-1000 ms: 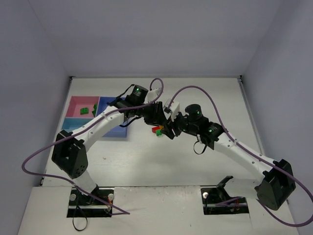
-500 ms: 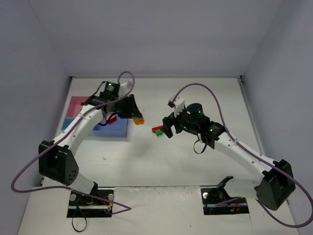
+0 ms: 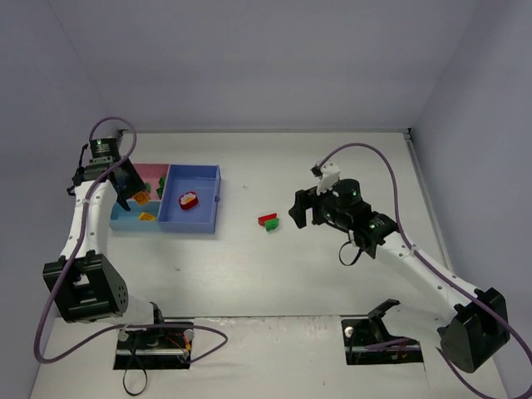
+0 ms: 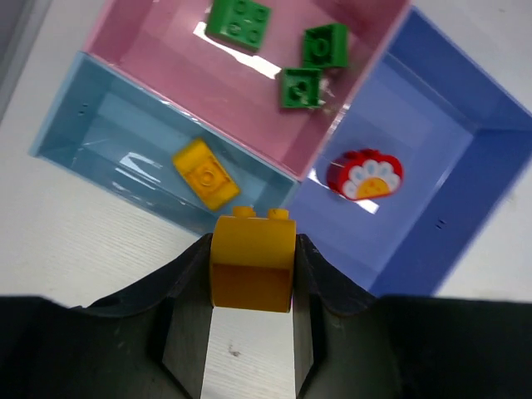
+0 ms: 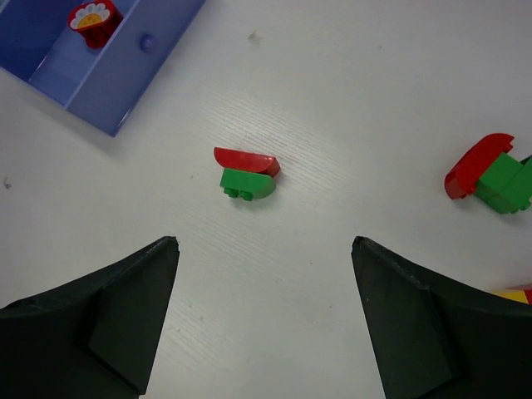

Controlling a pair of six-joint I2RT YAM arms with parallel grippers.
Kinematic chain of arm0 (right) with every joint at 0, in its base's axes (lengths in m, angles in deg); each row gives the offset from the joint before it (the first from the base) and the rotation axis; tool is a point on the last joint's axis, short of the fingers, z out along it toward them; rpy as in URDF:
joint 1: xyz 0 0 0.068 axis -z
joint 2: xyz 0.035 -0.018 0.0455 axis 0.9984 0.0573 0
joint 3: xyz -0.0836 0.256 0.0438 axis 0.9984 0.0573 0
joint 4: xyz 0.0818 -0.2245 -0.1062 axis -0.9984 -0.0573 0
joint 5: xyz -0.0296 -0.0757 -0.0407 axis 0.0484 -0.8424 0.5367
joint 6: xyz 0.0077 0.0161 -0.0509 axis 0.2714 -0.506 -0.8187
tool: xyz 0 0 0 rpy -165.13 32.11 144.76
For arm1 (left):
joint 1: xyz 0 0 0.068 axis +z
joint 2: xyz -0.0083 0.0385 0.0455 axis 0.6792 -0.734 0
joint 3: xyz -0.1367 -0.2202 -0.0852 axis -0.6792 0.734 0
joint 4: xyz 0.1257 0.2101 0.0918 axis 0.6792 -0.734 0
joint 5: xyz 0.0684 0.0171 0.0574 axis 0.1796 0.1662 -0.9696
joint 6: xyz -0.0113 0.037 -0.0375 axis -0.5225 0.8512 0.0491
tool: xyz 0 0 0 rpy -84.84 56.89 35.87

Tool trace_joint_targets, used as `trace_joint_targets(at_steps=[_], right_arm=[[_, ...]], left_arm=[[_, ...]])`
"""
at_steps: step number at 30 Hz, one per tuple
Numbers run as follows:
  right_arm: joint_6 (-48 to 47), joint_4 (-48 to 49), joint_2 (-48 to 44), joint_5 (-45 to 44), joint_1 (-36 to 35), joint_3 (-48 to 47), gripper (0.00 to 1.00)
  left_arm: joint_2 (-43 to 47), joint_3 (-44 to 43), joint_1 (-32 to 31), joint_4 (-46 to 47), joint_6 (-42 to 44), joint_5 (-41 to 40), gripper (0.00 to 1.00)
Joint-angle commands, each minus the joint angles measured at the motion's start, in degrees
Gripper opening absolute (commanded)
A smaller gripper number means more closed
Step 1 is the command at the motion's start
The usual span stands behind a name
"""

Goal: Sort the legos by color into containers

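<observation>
My left gripper (image 4: 253, 249) is shut on a yellow lego (image 4: 253, 264) and hangs over the joined containers, near the corner where the light-blue tray (image 4: 91, 133) meets the blue tray (image 4: 453, 174). The pink tray (image 4: 166, 58) holds three green legos (image 4: 239, 18). One yellow lego (image 4: 205, 173) lies in the light-blue tray. A red flower piece (image 4: 364, 173) sits in the blue tray. My right gripper (image 5: 263, 241) is open above bare table, short of a red-and-green lego pair (image 5: 246, 173). From above, the left gripper (image 3: 137, 197) is far left and the right gripper (image 3: 301, 208) is right of the pair (image 3: 267, 221).
A second red-and-green lego cluster (image 5: 490, 170) lies to the right in the right wrist view, with a yellow-and-red bit (image 5: 517, 293) at the frame edge. The blue tray's corner (image 5: 125, 75) shows at upper left there. Walls close in the table on three sides.
The left arm swung from the table's middle to the trays at far left, carrying the yellow lego. The right gripper opened wide and drew back to the right.
</observation>
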Motion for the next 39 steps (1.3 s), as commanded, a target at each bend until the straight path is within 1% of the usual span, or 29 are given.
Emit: trace_joint_targets(at_steps=[1, 3, 6, 8, 9, 10, 17, 19, 20, 23, 24, 27, 30, 33, 34, 36, 37, 38, 39], right_arm=[[3.4, 1.5, -2.9, -1.2, 1.7, 1.4, 0.82], [3.8, 1.4, -3.5, -0.6, 2.5, 2.0, 0.82], [4.1, 1.4, -4.5, 0.3, 3.9, 2.8, 0.82], [4.0, 0.9, -4.7, 0.4, 4.6, 2.9, 0.82], [3.9, 0.8, -4.7, 0.4, 4.9, 2.9, 0.82], [3.8, 0.7, -4.7, 0.4, 5.0, 2.9, 0.82], [3.7, -1.0, -4.4, -0.6, 5.1, 2.5, 0.82], [4.1, -1.3, -3.7, -0.6, 5.1, 2.3, 0.82], [4.4, -1.3, -3.3, -0.4, 5.1, 2.3, 0.82], [6.2, -1.1, -1.6, 0.2, 4.9, 2.1, 0.82], [7.4, -0.7, -0.7, -0.4, 4.3, 2.1, 0.82], [9.5, 0.8, 1.7, -2.0, 2.9, 2.1, 0.8], [11.9, 2.3, 5.3, -5.1, 0.0, 1.5, 0.79], [14.1, 3.5, 9.7, -7.7, -2.4, 0.1, 0.79], [15.0, 4.0, 10.9, -8.8, -3.6, -0.8, 0.79], [16.0, 4.6, 14.6, -10.0, -4.8, -1.9, 0.79], [16.3, 4.9, 15.9, -10.1, -5.9, -3.1, 0.8], [16.5, 5.1, 18.5, -12.0, -6.7, -3.7, 0.8], [16.6, 5.6, 20.0, -12.7, -7.3, -4.4, 0.8]], left_arm=[[-2.6, -0.7, 1.4, 1.7, -0.2, -5.7, 0.14], [-3.8, -0.6, 2.2, 2.7, 0.1, -7.0, 0.15], [-6.7, -0.9, 4.2, 3.8, -0.1, -6.3, 0.16], [-7.4, -0.9, 4.5, 5.4, -0.3, -6.7, 0.21], [-8.2, -1.1, 4.4, 5.7, -0.4, -6.6, 0.26], [-8.7, -1.3, 4.5, 5.7, -0.5, -6.5, 0.3], [-11.0, -1.1, 4.5, 4.9, -1.5, -5.6, 0.44], [-10.6, -0.9, 4.5, 5.0, -1.6, -5.0, 0.48], [-10.4, -0.9, 4.4, 5.0, -1.7, -4.8, 0.54], [-9.1, -1.0, 4.4, 4.0, -2.7, -4.5, 0.62], [-7.9, -1.1, 4.4, 3.6, -2.9, -4.3, 0.67], [-4.5, -0.2, 4.1, 3.3, -4.3, -1.5, 0.72], [-0.6, 0.7, 2.6, 3.0, -4.6, 0.9, 0.73], [3.0, 1.0, -0.9, 1.4, -4.7, 2.4, 0.73], [3.9, 1.2, -3.5, 0.7, -4.6, 2.7, 0.73], [6.7, 2.0, -6.4, 0.1, -4.3, 3.3, 0.73], [7.5, 2.3, -9.1, -0.1, -4.3, 4.4, 0.73], [9.1, 2.7, -9.9, -0.3, -4.2, 5.3, 0.73], [9.8, 3.7, -12.0, -0.6, -4.1, 6.5, 0.73]])
